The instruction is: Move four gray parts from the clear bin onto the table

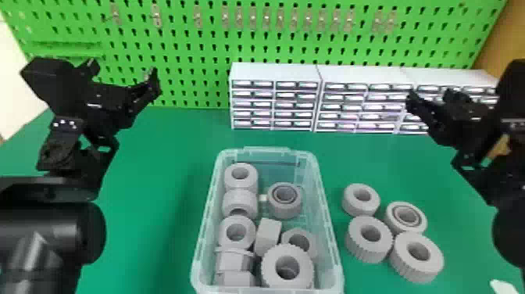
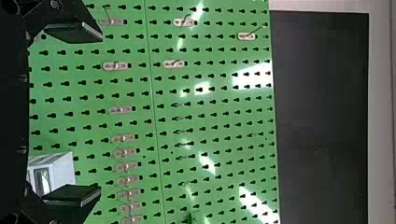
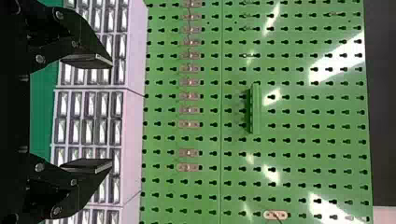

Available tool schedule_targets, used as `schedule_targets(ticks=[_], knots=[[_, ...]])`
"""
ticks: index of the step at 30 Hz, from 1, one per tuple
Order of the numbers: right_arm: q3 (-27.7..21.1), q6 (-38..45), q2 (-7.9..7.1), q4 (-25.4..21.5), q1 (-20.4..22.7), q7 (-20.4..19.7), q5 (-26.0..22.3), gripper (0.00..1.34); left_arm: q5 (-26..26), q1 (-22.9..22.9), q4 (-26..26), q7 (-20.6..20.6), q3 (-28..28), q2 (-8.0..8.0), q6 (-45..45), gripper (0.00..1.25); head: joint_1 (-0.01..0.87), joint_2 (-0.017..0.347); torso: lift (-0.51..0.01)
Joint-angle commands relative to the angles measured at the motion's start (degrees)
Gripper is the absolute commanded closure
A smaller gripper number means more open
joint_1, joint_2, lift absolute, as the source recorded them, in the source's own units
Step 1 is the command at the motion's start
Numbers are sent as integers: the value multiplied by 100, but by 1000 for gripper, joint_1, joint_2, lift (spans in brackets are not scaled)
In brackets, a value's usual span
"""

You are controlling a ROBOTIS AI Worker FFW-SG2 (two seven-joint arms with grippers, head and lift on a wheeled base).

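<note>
Left arm (image 1: 50, 234): nearest the camera, a thick black forearm filling the bottom left corner of the head view and bending up to its gripper.
Left gripper (image 1: 123, 71): raised near the pegboard, to the left of the bin; in the left wrist view its two flat black fingers (image 2: 72, 32) stand wide apart, with nothing between them.
Right arm (image 1: 511, 230): black, coming in at the right edge.
Right gripper (image 1: 431, 95): raised in front of the cabinets, its fingers also spread apart and holding nothing.
Clear bin (image 1: 332, 250): open-topped plastic box on the table, between the two arms.
Parts in the bin: several gray pieces, among them a large ribbed ring (image 1: 269, 273), a round part with a dark inner ring (image 1: 285, 211) and an upright block (image 1: 268, 234).
Parts on the table: four gray rings just right of the bin, grouped closely: a smooth ring (image 1: 351, 205), a ring with an inner lip (image 1: 420, 223) and two ribbed rings (image 1: 357, 250).
Table (image 1: 156, 176): flat and green.
Background: white drawer cabinets (image 1: 273, 72) stand before a bright green pegboard (image 1: 187, 74) fitted with metal hooks (image 1: 156, 17).
</note>
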Motion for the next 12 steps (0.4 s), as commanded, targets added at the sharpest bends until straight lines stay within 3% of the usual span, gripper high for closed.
schedule_targets(ticks=[1,8,12], knots=[[-10,-7,5,-7,1,0,-2,507,1,9,-19,0,22,7,0,136,678,34,-50],[-80,-7,40,-24,19,0,59,507,-16,35,-89,0,102,7,0,136,678,34,-50],[-1,-7,40,-103,-16,0,323,507,-25,44,-107,0,119,7,0,136,678,34,-50]])
